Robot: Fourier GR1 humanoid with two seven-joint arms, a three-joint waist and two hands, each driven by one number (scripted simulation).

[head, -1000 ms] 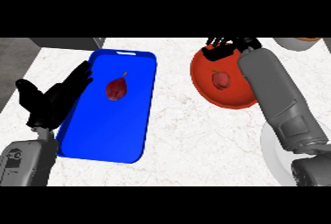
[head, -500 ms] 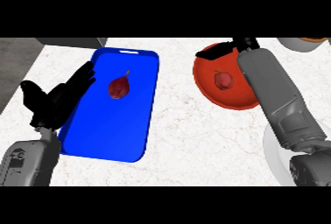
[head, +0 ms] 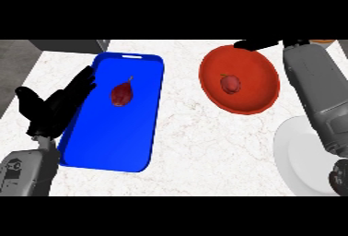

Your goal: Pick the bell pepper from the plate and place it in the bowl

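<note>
You have a pale marbled surface [head: 197, 138] in front of you, and the long blue plate [head: 112, 138] is the biggest thing on it, so take that plate as your landmark. To its right, across a strip of bare surface, sits the red bowl [head: 255, 99], and lower right of that a white plate [head: 299, 152] shows partly behind the right forearm. A small dark red bell pepper [head: 122, 93] lies on the upper half of the blue plate. A second small red item [head: 230, 83] lies inside the red bowl.

Your left hand [head: 58, 103] rests at the blue plate's left edge, fingers straight and spread, released and holding nothing; the bell pepper lies just to its right, apart from the fingertips. Your right hand [head: 257, 44] shows only as dark fingers at the red bowl's far rim, well away from the blue plate; you cannot tell whether it is clenched or released.

Compared with half a second ago, the right hand has moved farther up past the bowl's rim, while the left hand and the bell pepper have stayed where they were.
</note>
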